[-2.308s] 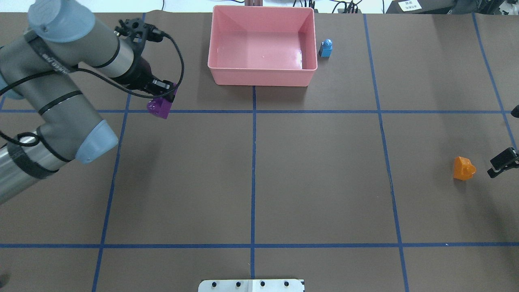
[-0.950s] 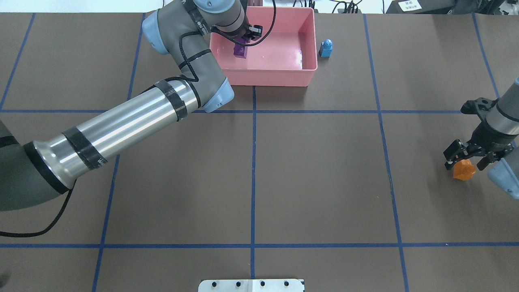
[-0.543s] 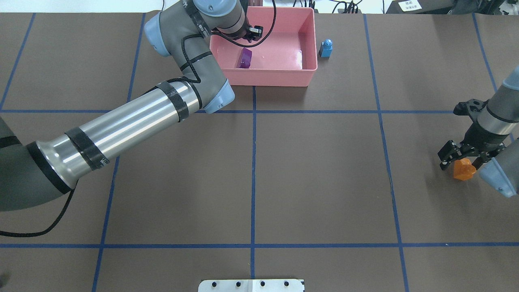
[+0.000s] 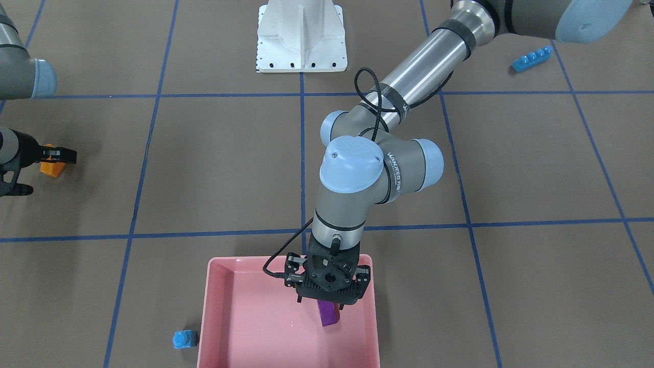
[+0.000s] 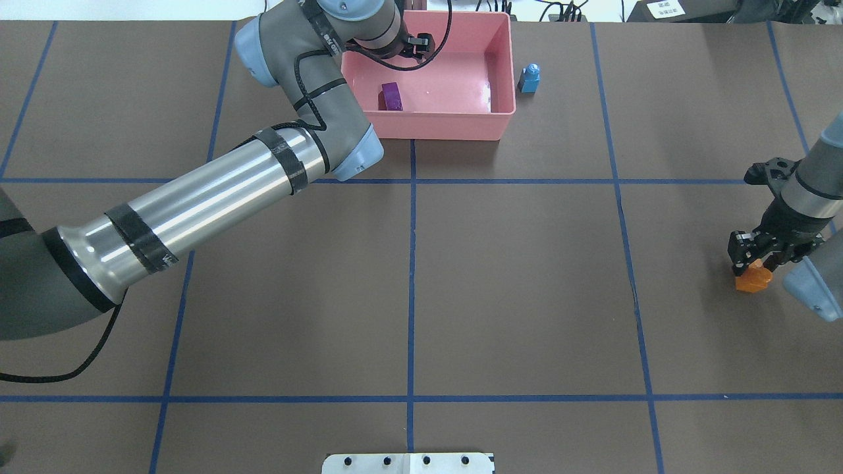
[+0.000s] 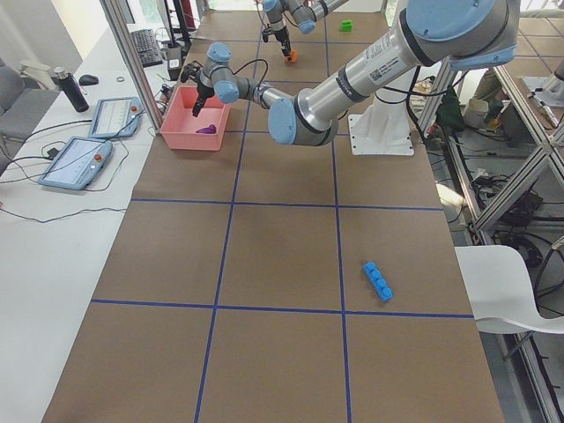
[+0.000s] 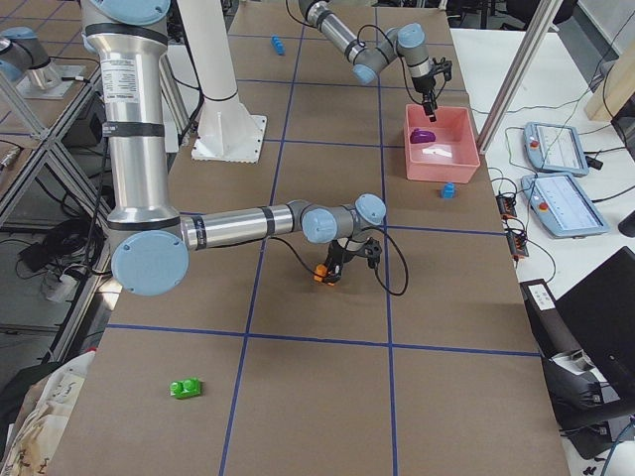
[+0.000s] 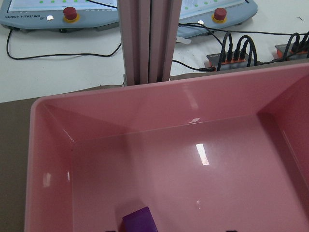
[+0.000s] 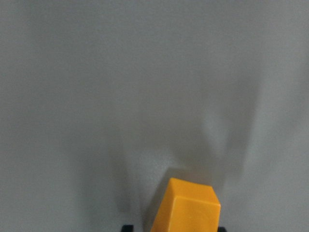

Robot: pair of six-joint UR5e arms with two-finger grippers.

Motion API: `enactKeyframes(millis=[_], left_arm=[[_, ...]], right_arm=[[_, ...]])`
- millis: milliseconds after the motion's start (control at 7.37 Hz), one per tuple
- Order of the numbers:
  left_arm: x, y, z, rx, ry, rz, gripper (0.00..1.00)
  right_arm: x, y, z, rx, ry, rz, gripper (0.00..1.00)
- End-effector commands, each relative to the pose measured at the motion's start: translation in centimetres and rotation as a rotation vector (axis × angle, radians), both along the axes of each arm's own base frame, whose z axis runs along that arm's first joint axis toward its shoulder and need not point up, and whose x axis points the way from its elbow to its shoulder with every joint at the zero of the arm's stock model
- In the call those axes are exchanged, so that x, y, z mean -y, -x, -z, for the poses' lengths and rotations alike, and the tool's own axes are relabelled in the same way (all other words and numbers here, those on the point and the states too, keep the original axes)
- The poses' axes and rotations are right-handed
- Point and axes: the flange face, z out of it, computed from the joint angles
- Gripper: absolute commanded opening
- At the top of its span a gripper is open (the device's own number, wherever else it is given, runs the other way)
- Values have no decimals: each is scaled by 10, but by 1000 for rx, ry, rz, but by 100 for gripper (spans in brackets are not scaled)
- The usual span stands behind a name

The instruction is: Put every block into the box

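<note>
The pink box (image 5: 428, 125) stands at the table's far middle. The long purple block (image 5: 391, 96) lies inside it, also in the front view (image 4: 328, 313) and the left wrist view (image 8: 140, 221). My left gripper (image 4: 321, 301) hangs open and empty above it. My right gripper (image 5: 755, 262) is closing on the orange block (image 5: 753, 282), which rests on the table at the right (image 9: 186, 208). The tiny light-blue cube (image 5: 529, 78) stands just right of the box. The long light-blue block (image 4: 531, 58) and the green block (image 7: 185, 388) lie far off on the table.
The white base plate (image 4: 301, 38) sits at the robot's side of the table. Operator tablets (image 6: 106, 115) and cables lie beyond the box. A metal post (image 8: 148, 38) rises right behind the box's far wall.
My left gripper carried the purple block to the box and let it go; it now lies flat inside. My right gripper came in over the orange block and its fingers are closing in on it.
</note>
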Motion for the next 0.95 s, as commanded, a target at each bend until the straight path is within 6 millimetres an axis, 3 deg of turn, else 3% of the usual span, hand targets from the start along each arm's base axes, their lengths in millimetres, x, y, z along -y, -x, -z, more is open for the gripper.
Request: enactKeyframes(millis=[0,136,407,543,679,814], left_arm=[[-12,27,15,-21,30,-58,95],[-18,48,9,-31,72,-97,95],[-62,91,-55,-16,87,-165,95],[-95,121,-85,28,64,-219,95],[-137,157,-127,92,40,-272,95],[-178,192,-173,150,17,-322,95]], right_arm=[[16,-18,42,38,-67,-47,0],[47,-6,85,54,-98,-106,0],[147,50,217,98,-76,-311,0],[188,75,270,109,-46,-373,0],[229,105,324,125,-51,-395,0],[255,129,365,143,-84,-461,0]])
